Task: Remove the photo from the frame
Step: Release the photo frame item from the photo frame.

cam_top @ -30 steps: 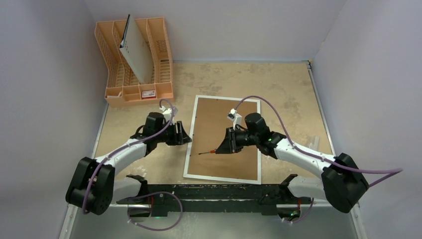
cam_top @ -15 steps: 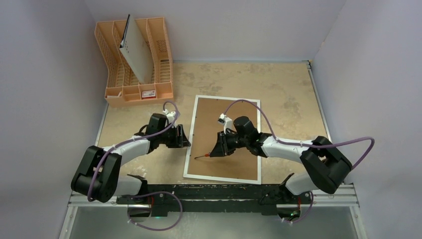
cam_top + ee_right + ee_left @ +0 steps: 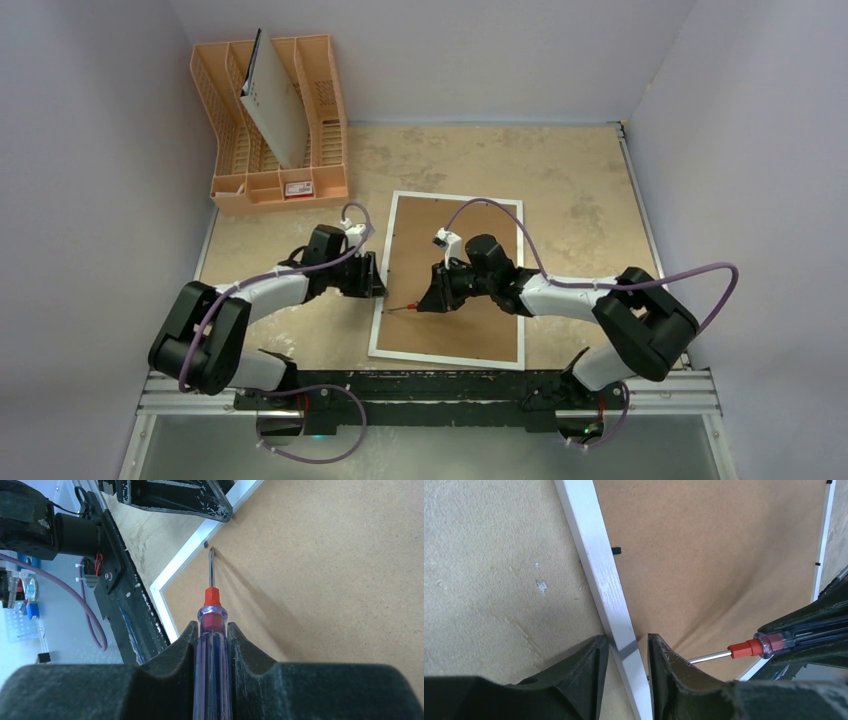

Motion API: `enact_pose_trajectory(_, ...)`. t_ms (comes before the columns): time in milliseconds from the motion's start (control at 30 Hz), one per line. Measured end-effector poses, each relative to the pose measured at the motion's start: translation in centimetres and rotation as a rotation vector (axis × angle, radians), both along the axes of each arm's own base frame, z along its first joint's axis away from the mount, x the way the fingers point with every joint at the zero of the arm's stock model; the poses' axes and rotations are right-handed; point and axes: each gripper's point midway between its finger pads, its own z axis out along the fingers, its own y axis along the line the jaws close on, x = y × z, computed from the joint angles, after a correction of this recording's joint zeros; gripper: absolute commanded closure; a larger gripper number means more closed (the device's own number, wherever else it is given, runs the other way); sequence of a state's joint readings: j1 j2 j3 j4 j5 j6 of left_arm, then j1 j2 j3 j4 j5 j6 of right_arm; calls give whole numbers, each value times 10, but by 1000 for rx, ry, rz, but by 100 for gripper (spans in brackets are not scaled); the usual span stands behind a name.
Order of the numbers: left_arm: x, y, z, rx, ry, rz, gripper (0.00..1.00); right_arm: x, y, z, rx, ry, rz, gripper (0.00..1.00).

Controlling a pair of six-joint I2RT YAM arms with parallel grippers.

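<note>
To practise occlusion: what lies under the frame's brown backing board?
Cannot be seen: the backing board fills the frame completely. On top, the screwdriver points at its edge.

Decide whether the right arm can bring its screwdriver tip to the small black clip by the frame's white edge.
Probably yes. The right gripper holds the screwdriver with its tip almost at the clip, only bare backing between. The left gripper straddles the frame edge further along, apparently clear.

The frame [image 3: 450, 338] lies flat, brown fibreboard back upward.
</note>
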State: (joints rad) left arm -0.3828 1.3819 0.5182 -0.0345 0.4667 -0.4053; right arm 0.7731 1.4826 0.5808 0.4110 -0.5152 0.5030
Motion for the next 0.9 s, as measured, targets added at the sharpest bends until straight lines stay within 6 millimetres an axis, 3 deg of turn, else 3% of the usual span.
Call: enact_pose_trajectory(900, 0, 1, -4, 28, 18, -14, 91, -9, 7, -11, 4, 33, 41, 100)
